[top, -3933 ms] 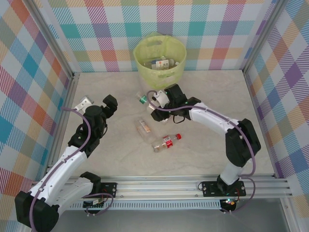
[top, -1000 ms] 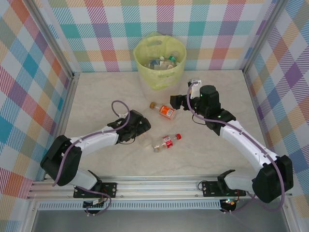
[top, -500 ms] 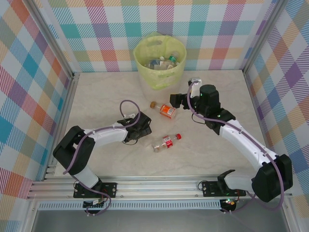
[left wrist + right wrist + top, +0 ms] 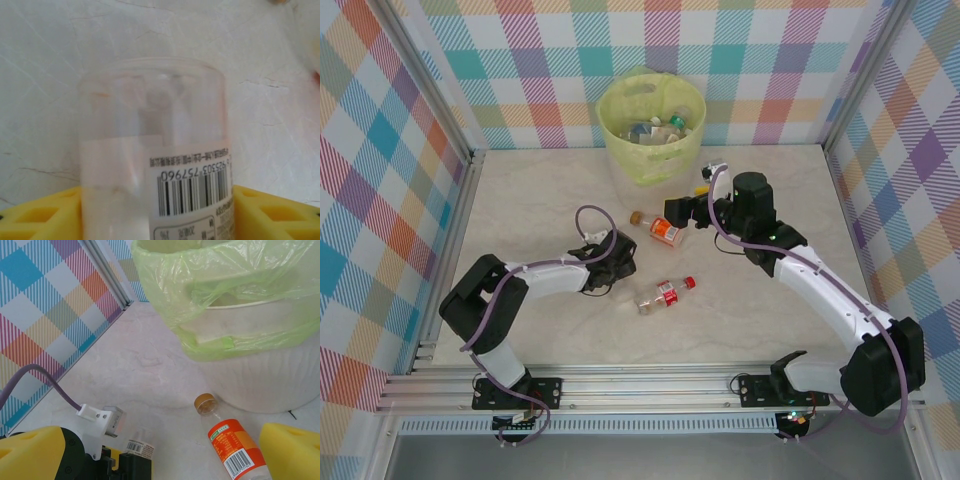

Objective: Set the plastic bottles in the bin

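My left gripper (image 4: 617, 262) lies low on the table, closing around a clear plastic bottle (image 4: 155, 150) with a white barcode label, which fills the gap between the yellow fingers (image 4: 40, 215). An orange-label bottle (image 4: 666, 230) with a tan cap lies in front of the bin (image 4: 650, 165), a cream bucket lined with a yellow-green bag. My right gripper (image 4: 686, 207) hangs open just right of that orange-label bottle (image 4: 235, 447), which sits between the spread yellow fingers (image 4: 292, 450) in the right wrist view. A red-label bottle (image 4: 665, 293) with a red cap lies mid-table.
Several bottles (image 4: 655, 128) lie inside the bin. Checked walls and metal posts (image 4: 470, 180) enclose the table. The left arm's purple cable (image 4: 582, 215) loops above its wrist. The left wrist's white camera mount (image 4: 97, 422) sits close to the right gripper's left finger.
My left gripper's fingers are coming together around the clear bottle. The right gripper has moved up and to the right, away from the orange-label bottle, and opened wide.
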Robot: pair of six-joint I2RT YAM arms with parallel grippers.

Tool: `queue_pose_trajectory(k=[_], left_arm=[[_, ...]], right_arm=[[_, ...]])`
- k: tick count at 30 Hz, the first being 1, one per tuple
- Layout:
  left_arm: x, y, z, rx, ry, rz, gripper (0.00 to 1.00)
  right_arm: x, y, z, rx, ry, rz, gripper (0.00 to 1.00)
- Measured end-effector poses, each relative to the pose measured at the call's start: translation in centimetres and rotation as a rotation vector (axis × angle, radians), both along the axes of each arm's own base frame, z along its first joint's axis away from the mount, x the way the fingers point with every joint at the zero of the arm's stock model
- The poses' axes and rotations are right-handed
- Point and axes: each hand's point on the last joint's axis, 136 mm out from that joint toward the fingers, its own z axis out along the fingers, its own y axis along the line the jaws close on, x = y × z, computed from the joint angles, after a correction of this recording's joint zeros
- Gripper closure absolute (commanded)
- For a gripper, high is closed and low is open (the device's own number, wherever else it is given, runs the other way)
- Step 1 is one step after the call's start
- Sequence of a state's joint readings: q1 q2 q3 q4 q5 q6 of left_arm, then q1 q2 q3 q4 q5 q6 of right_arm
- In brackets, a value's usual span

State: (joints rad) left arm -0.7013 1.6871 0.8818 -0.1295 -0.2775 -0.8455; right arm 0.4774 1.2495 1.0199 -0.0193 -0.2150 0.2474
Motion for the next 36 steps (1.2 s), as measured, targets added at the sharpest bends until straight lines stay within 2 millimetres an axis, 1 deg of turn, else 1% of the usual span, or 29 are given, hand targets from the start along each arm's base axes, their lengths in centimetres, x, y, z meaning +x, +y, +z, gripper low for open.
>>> queue_pose_trajectory(k=[3,6,10,13,15,19,25,31,34,36], left_arm=[[0.4,0.0,0.1,-0.017,-0.017,-0.002,0.46],[0.8,0.2,0.3,-0.03,-0.038,-0.006,0.49],[0.5,1.1,0.9,-0.038,-0.063,-0.004,0.51],[0.4,1.6,1.9,-0.043,-0.096,-0.006,0.52],[0.5,2.0,3.1,-0.049,-0.131,0.002,0.51],[0.8,3.2,6.2,-0.055,-0.234,0.027,0.52],[1.3,5.2,11.7,-0.054,-0.398,0.064,0.52],[2.3,6.3,17.6,-0.029,-0.585,0.054,0.53],[3.4,6.0,21.4,-0.003,-0.691,0.027,0.52],[4.3,5.7,24.7,0.003,-0.778,0.013,0.52]], right_arm=[[-0.1,0.1,0.0,0.001,0.0,0.005,0.0],[-0.1,0.1,0.0,0.001,-0.001,0.007,0.0],[-0.1,0.1,0.0,-0.003,-0.005,0.009,0.0],[-0.1,0.1,0.0,-0.008,-0.011,0.011,0.0],[-0.1,0.1,0.0,-0.011,-0.014,0.012,0.0],[-0.1,0.0,0.0,-0.015,-0.016,0.01,0.01],[-0.2,-0.3,-0.5,-0.024,-0.012,-0.004,0.0],[-0.1,-0.4,-0.4,-0.025,-0.018,-0.01,0.0],[-0.1,-0.4,-0.4,-0.023,-0.019,-0.011,0.01],[-0.1,-0.4,-0.2,-0.018,-0.023,-0.012,0.0]])
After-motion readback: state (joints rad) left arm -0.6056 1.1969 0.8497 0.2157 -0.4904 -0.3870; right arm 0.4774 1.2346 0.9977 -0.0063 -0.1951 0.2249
